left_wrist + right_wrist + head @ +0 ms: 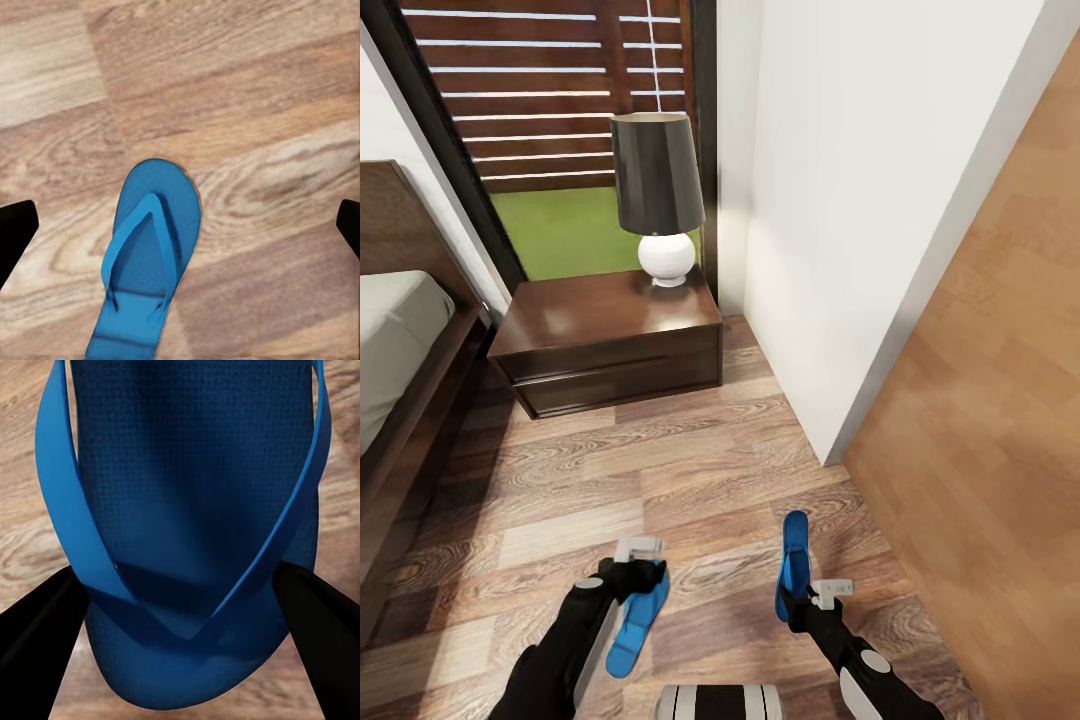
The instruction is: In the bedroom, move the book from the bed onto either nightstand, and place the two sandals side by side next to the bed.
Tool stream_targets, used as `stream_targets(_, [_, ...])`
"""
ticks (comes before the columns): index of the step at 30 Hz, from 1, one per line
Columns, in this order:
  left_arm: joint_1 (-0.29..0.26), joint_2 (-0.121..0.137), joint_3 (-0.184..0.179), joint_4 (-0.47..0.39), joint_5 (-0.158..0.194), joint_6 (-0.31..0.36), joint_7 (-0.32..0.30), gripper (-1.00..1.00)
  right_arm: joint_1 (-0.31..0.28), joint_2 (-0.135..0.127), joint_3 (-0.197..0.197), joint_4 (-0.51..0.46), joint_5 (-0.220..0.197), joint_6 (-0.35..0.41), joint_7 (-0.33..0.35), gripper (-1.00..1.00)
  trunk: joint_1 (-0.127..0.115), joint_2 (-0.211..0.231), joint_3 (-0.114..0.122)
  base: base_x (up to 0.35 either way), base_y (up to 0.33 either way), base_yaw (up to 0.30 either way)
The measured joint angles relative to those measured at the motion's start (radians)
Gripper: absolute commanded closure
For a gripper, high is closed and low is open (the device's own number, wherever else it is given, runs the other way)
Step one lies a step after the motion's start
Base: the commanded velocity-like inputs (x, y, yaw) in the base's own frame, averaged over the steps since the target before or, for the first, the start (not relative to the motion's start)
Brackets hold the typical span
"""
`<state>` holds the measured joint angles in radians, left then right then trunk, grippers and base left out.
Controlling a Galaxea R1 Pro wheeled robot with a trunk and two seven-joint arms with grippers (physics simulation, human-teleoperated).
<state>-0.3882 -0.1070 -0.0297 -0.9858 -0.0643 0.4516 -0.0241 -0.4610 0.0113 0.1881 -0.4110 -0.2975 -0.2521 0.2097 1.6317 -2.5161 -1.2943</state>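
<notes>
- Head view:
  - Sandals appear at both arms. The left sandal (635,620) is at the left gripper (630,578), flat on the floor (690,480), long axis pointing roughly up-frame with a slight lean to the right.
  - The right sandal (793,565) sits at the right gripper (800,600), roughly level, long axis pointing forward toward the wall corner (830,440).
  - The bed (400,400) lies to the robot's left-front; the nightstand (610,340) with its lamp (660,195) stands straight ahead, beside the bed.
  - The left arm is the nearer one to the bed. Judgement: the right sandal has to travel left to end up beside the left one.
  - The book cannot be located.
- Left wrist view:
  - The sandal (146,262) lies below the gripper, straps up, flat against the planks as far as can be judged.
  - Fingertips (15,232) stand wide apart at either side, clear of the sandal: nothing is held.
- Right wrist view:
  - The sandal (195,510) lies between the fingers (41,652), toe end toward the camera, straps converging there.
  - Both fingers bear against its edges: the sandal is clamped.
  - Its long axis runs along the fingers, away from the wrist.
</notes>
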Motion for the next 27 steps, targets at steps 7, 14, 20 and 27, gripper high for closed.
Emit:
stream_targets(7, [-0.001, 0.033, -0.088, -0.026, -0.030, 0.047, -0.012, -1.00, 0.000, -0.002, 0.000, 0.002, 0.000, 0.000, 0.000, 1.00, 0.000, 0.000, 0.000, 0.000, 0.000, 0.000])
stream_targets(14, [-0.001, 0.057, -0.181, -0.027, -0.036, 0.050, -0.029, -1.00, 0.000, -0.009, 0.000, 0.004, 0.000, 0.000, 0.000, 1.00, 0.000, 0.000, 0.000, 0.000, 0.000, 0.000])
stream_targets(20, [-0.001, 0.058, -0.190, -0.026, -0.037, 0.050, -0.030, -1.00, 0.000, -0.011, 0.000, 0.003, 0.000, 0.000, -0.001, 1.00, 0.000, 0.000, 0.000, 0.000, 0.000, 0.000])
stream_targets(27, [-0.001, 0.058, -0.190, -0.021, -0.037, 0.047, -0.030, -1.00, 0.000, -0.013, 0.000, 0.004, 0.000, 0.000, -0.002, 1.00, 0.001, 0.000, -0.008, 0.000, 0.000, 0.000])
